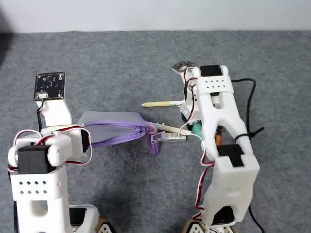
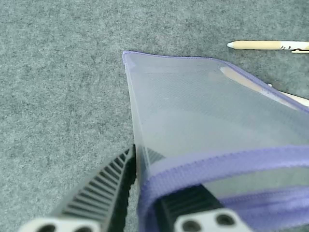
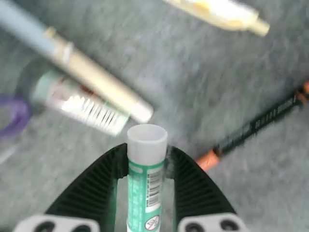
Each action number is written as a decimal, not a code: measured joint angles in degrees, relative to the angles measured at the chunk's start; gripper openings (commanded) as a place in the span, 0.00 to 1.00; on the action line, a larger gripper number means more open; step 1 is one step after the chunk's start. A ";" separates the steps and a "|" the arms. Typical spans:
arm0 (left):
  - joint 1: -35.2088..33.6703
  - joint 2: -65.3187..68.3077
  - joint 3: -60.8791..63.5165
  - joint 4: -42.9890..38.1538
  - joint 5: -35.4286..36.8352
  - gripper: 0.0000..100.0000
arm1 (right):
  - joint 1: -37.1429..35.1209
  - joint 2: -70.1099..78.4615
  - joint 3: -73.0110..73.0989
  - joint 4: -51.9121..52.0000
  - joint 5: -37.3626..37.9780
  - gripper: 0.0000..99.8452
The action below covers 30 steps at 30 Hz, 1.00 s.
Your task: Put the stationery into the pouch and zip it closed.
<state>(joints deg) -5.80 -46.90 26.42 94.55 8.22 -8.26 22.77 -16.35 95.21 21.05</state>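
Note:
A translucent pouch [image 1: 114,127] with a purple zipper band lies on the grey mat, its mouth along the near side. My left gripper [image 1: 87,139] is shut on the left end of the pouch's [image 2: 203,111] mouth, one finger [image 2: 104,191] on each side of the edge. My right gripper [image 3: 147,154] is shut on a green glue stick [image 3: 146,166] with a white cap, held just above the mat beside the pouch. A cream pen [image 1: 165,128] pokes out from under the pouch, next to a small eraser in a barcoded sleeve. Another cream pen [image 1: 163,103] lies farther back.
A black pencil with an orange end [image 3: 258,126] lies under the right arm. A black square board [image 1: 49,86] sits at the back left, and another at the top of the right arm. Black cable [image 1: 250,104] trails to the right.

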 measured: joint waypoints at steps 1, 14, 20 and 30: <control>0.00 0.00 0.00 0.00 0.44 0.01 | 0.00 -1.93 -0.09 1.85 0.00 0.01; 0.00 0.00 0.00 0.00 1.58 0.01 | -2.46 -40.00 16.88 5.27 -2.99 0.01; 0.00 0.00 0.00 0.00 1.58 0.01 | -9.85 -62.42 21.80 5.27 -7.12 0.01; 0.00 0.00 0.00 0.00 1.93 0.01 | -26.20 -80.18 28.66 -8.88 -41.58 0.01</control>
<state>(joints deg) -5.80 -46.90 26.42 94.55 10.15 -34.46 -57.41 12.31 86.33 -20.53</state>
